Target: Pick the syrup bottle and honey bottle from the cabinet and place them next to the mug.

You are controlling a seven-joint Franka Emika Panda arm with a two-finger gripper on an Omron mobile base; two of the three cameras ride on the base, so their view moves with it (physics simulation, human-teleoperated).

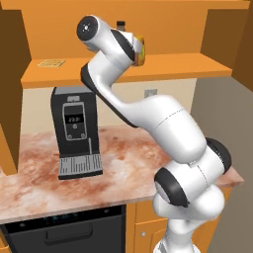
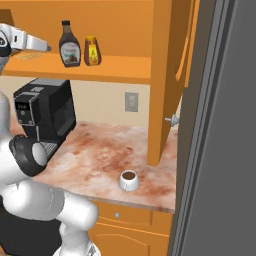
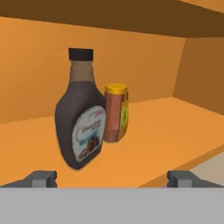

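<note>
So far nothing is moved: we find syrup bottle (image 3: 80,124) and honey bottle (image 3: 116,112) on the cabinet (image 2: 120,67) shelf, gripper (image 3: 112,178) spread wide and empty (mug (image 2: 129,180) waits alone on the counter (image 2: 100,155)).

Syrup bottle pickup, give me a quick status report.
Gripper open, empty, short of the shelf. Syrup bottle upright in the cabinet, honey bottle close beside it. Nothing between gripper and bottles.

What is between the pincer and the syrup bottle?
Nothing but bare orange shelf. In the hand view the open pincer faces the syrup bottle, with no thing between them.
</note>
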